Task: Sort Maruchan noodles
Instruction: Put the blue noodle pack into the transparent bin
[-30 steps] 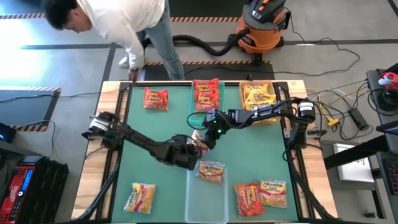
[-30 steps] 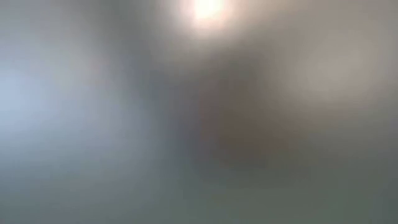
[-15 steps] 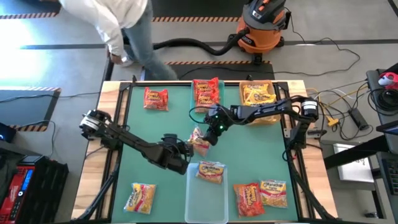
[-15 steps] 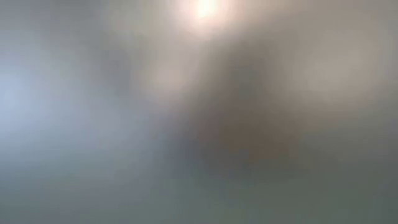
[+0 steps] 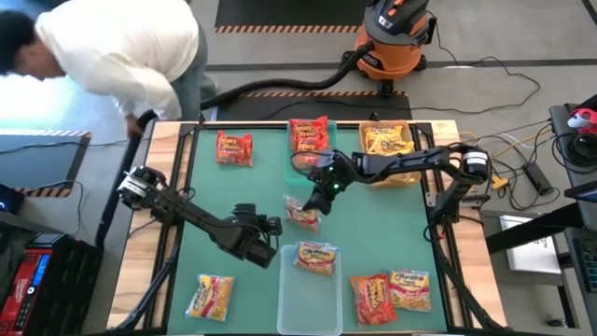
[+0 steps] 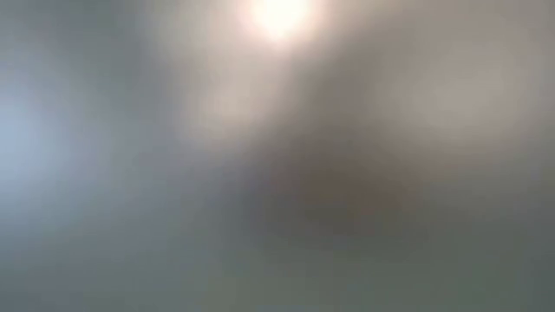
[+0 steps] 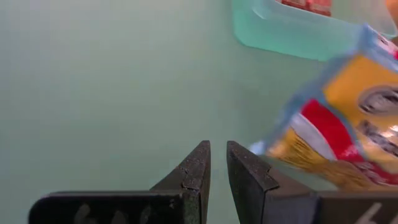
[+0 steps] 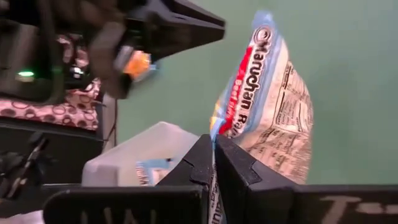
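Pinching one Maruchan packet (image 8: pixel 267 112) by its edge, my right gripper (image 8: pixel 213 155) holds it hanging just ahead of my fingers. My left gripper (image 7: pixel 217 168) is closed on nothing, nearby. A clear bin (image 5: pixel 309 289) lies beyond, a teal bin (image 7: pixel 292 31) on the opposite side.

The noodle packet (image 8: pixel 267 118) reads "Maruchan Ra…" along its printed front edge.

Closed left claw (image 7: pixel 217 163) beside noodle packet (image 7: pixel 348 134); teal bin (image 7: pixel 292 34) beyond
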Motion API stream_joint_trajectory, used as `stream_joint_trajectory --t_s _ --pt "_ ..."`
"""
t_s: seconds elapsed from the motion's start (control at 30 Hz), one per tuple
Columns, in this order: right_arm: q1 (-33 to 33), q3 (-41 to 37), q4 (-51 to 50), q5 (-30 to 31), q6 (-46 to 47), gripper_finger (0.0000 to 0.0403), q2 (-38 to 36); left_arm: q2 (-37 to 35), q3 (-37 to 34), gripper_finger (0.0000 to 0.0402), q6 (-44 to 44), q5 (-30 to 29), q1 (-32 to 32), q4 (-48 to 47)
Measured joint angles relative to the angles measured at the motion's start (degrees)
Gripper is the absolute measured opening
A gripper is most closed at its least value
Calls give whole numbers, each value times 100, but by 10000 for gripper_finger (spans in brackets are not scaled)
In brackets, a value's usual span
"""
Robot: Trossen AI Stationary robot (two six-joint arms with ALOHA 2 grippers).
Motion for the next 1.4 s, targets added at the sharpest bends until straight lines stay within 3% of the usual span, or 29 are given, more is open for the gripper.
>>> stream_joint_trajectory --t_s 0.27,0.47,0.63,0.87,1.0,1.2,1.4 --pt "0 9 -87 4 -136 8 -181 2 0 37 -222 -3 -40 -95" --pt "0 8 -316 7 -229 16 45 4 0 37 523 -275 -45 1019" --pt "-54 8 -684 -53 -274 55 76 108 0 37 1499 -450 153 2069" --pt "-154 7 -2076 14 -878 140 25 617 -2 37 1940 -291 501 3269" --pt "-160 6 -2334 93 -1063 174 25 736 -2 36 1958 -294 608 3547" --pt "-278 4 -2437 620 -1139 195 23 1017 15 36 2580 8 771 4630" --pt "-432 4 -2519 627 -1215 196 -8 1180 85 36 2679 38 936 4744"
